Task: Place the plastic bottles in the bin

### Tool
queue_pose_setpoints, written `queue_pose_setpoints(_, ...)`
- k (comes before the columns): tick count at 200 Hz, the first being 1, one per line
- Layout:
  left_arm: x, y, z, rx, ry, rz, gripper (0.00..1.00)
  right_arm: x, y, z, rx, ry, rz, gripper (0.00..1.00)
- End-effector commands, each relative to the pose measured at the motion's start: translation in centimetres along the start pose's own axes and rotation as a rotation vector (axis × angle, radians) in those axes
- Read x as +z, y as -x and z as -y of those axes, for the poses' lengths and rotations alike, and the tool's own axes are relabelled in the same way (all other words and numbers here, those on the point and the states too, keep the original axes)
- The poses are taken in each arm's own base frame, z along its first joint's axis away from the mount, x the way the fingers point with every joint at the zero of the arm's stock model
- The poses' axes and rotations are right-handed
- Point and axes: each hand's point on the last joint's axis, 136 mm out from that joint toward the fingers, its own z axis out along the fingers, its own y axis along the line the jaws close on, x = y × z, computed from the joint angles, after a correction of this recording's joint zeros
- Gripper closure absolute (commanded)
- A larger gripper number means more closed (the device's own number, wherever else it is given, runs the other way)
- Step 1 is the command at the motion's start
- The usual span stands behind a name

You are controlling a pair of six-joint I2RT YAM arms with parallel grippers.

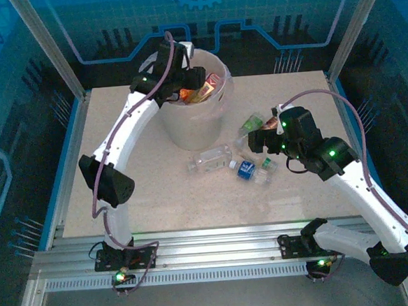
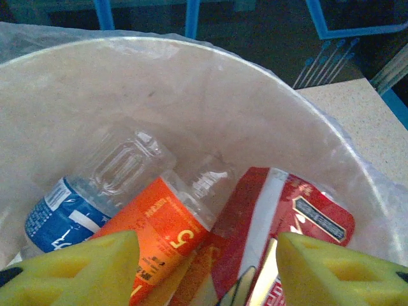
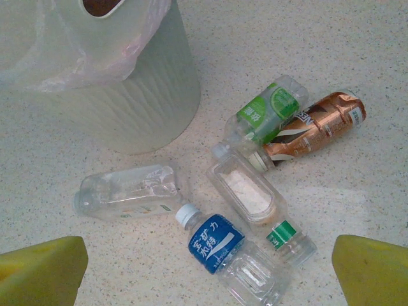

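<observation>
My left gripper (image 2: 207, 248) hangs over the bin (image 2: 191, 89) with its yellow fingers apart and nothing pinched between them. Below it in the bin lie an orange-labelled bottle (image 2: 159, 223), a red-labelled bottle (image 2: 280, 210) and a clear bottle with a blue label (image 2: 70, 210). My right gripper (image 3: 209, 255) is open above several bottles on the table. These are a blue-labelled one (image 3: 217, 245), a crushed clear one (image 3: 127, 191), a clear one with a green band (image 3: 252, 197), a green-labelled one (image 3: 268, 111) and a copper one (image 3: 315, 127).
The bin (image 1: 194, 118) stands at the back middle of the speckled table, its bag liner draped over the rim. The loose bottles lie just right of it, around the clear one (image 1: 209, 159). Silver-grey frame posts edge the table.
</observation>
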Motion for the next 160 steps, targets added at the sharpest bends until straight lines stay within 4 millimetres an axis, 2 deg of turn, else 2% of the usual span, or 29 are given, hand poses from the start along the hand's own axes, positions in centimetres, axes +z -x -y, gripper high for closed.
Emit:
queue_pose_setpoints(1, -1.3, 0.5, 1.3, 0.076, -0.008, 0.016, 0.4, -0.1, -0.3, 0.7, 0.028, -0.017, -0.002, 0.0)
queue_pose_setpoints(22, -0.2, -0.6, 1.9, 0.106, -0.012, -0.018, 0.4, -0.3, -0.4, 0.9, 0.032, -0.025, -0.001, 0.0)
queue_pose_setpoints(111, 4.4, -2.5, 0.6, 0.143, 0.068, -0.095, 0.41, -1.1, -0.6, 1.6, 0.04, -0.045, 0.017, 0.0)
queue_pose_setpoints(133, 4.8, -2.6, 0.4, 0.139, 0.073, -0.101, 0.4, -1.0, -0.7, 1.7, 0.036, -0.048, 0.013, 0.0)
queue_pose_setpoints(160, 3.7, -1.3, 0.5, 0.125, 0.065, -0.066, 0.38, -0.8, -0.7, 1.6, 0.03, -0.047, 0.009, 0.0)
